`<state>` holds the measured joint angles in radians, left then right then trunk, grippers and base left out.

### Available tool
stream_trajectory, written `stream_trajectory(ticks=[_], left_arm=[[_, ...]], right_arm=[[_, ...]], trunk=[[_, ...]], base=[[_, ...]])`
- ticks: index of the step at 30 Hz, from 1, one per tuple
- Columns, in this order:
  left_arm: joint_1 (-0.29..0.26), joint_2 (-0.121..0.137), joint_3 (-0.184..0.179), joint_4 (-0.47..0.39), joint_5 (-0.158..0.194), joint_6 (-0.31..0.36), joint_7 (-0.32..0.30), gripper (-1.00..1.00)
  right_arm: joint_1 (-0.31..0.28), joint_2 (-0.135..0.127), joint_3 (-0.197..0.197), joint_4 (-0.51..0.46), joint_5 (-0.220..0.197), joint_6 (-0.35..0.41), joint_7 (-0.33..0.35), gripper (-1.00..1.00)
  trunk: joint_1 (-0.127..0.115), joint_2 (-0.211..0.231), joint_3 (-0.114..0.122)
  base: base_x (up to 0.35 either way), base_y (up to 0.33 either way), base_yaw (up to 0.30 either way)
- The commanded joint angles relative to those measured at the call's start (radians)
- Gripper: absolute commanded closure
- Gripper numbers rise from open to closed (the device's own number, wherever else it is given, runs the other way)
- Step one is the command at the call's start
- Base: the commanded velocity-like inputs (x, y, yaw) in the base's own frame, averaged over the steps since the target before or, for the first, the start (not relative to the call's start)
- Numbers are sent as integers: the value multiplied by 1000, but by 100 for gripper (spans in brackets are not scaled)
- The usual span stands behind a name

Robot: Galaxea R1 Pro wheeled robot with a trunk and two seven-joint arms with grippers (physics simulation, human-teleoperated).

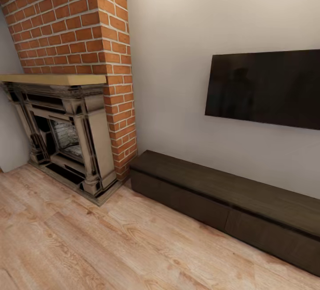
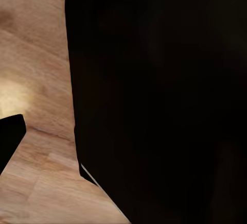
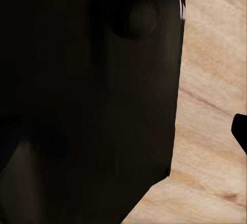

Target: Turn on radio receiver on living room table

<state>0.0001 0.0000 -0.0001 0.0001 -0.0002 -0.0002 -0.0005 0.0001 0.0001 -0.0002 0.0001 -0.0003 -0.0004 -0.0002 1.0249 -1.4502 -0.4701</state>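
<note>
The radio receiver and the glossy grey table are out of view. The head view faces a pale wall [image 1: 178,59] and the light wood plank floor [image 1: 89,245]. In the left wrist view a large dark shape [image 2: 164,100] blocks most of the picture, with a black tip [image 2: 9,139] over the floor, perhaps a finger. The right wrist view is much the same: a dark bulk [image 3: 87,100] and a small black tip [image 3: 241,131] at the edge. Neither view lets me tell whether the jaws are open or shut.
A brick chimney [image 1: 80,23] with an ornate fireplace [image 1: 66,139] stands at the left. A black screen [image 1: 266,88] hangs on the wall at the right. Below it, the long dark-brown low bench [image 1: 231,196] runs along the wall.
</note>
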Motion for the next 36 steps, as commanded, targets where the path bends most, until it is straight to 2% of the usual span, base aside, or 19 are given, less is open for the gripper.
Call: stream_trajectory(ticks=[1,11,16,25,30,31,32,33,34,36], left_arm=[[-5,-6,-2,1,-2,-2,-5,-100],[-4,-62,-2,1,-3,-17,-3,-100],[-4,-89,-2,-1,-2,-31,-3,-100],[-4,-93,-6,-29,0,-62,0,-100],[-4,-70,13,-57,-6,-48,21,-100],[-4,-32,25,-440,-6,-37,75,-100],[-5,-18,43,-513,-4,6,100,-100],[-5,-13,50,-537,-4,28,104,-100],[-9,3,71,-657,8,159,117,-100],[-12,7,77,-729,34,231,121,-100]], right_arm=[[-6,6,-1,-6,-2,-4,-1,-100],[-63,60,3,-7,-4,-1,0,-100],[-84,61,0,-6,-4,-7,-1,-100],[-85,61,5,-11,1,-26,-1,-100],[-95,35,5,-40,2,-48,-1,-100],[-100,-106,4,-386,2,-46,1,-100],[-111,-149,2,-435,2,-45,7,-100],[-116,-160,2,-445,2,-45,7,-100],[-141,-194,1,-473,1,-45,4,-100],[-151,-205,3,-480,2,-46,1,-100]], trunk=[[0,0,0],[0,0,0],[0,0,0],[0,0,0],[0,0,0],[0,0,0],[0,0,0],[0,0,0],[0,0,0],[0,0,0]], base=[[0,0,0],[0,0,0],[0,0,0],[0,0,0],[0,0,0],[0,0,0],[0,0,0],[0,0,0],[0,0,0],[0,0,0]])
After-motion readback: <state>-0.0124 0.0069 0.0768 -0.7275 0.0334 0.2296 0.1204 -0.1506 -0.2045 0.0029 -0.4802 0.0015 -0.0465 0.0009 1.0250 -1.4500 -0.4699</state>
